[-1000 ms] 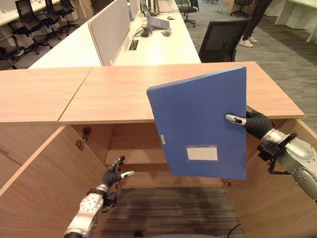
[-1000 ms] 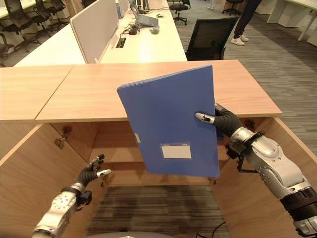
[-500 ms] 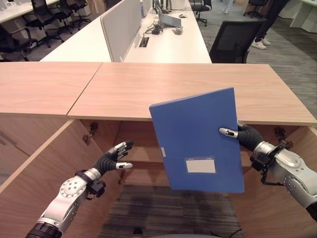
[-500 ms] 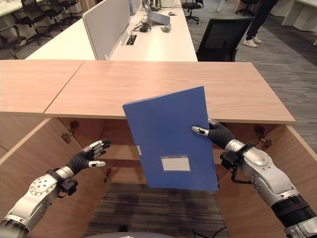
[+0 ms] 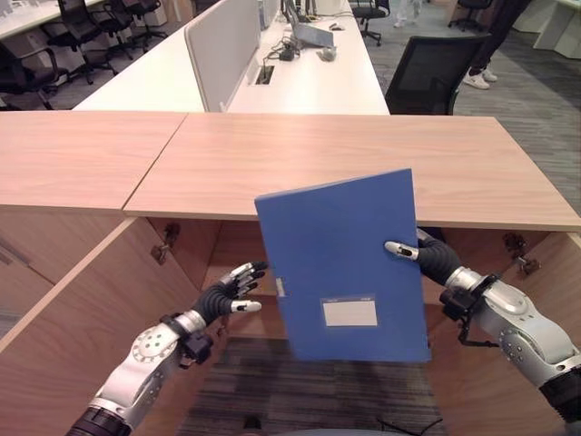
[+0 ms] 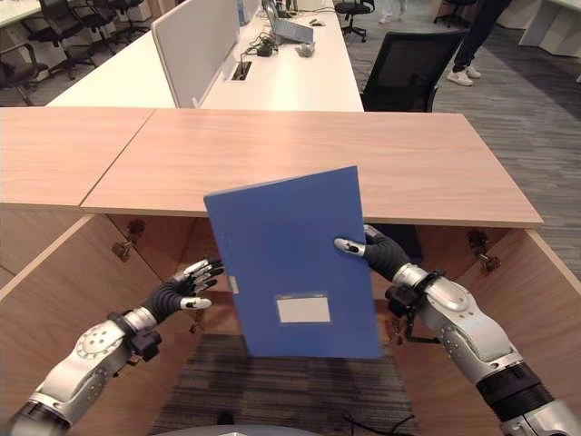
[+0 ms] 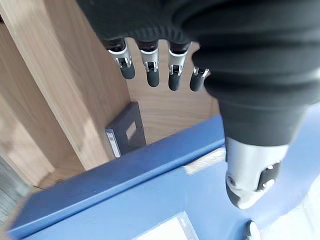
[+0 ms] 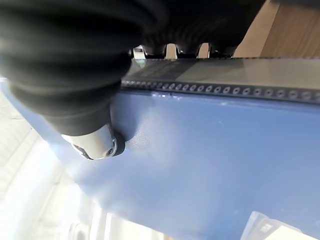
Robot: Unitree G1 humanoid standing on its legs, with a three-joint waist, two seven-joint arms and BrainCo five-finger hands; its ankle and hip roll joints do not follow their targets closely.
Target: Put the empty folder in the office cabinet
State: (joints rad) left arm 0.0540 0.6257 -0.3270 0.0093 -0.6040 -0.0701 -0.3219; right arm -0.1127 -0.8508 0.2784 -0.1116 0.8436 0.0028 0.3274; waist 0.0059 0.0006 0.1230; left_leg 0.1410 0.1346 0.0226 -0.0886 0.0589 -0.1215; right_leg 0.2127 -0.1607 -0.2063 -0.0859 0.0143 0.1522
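From the left eye view, the blue folder (image 5: 340,263) is a flat, smooth rectangle with a white label low on its cover, held upright and slightly tilted in front of the open wooden cabinet (image 5: 82,309); the right hand (image 5: 419,255) clamps its right edge, thumb on the front cover, fingers behind it; the left hand (image 5: 229,291) hangs just left of the folder with fingers spread straight, holding nothing; beyond both hands lies the cabinet's matte wood-grain top (image 5: 300,159).

From the left wrist view, the straight silver fingers (image 7: 150,67) point at the cabinet's pale wood inside; a dark flat folder (image 7: 127,131) leans there past them; the blue folder's edge passes beneath the thumb.

From the right wrist view, the thumb tip presses the glossy blue cover (image 8: 210,150); the fingers wrap over its dotted edge.
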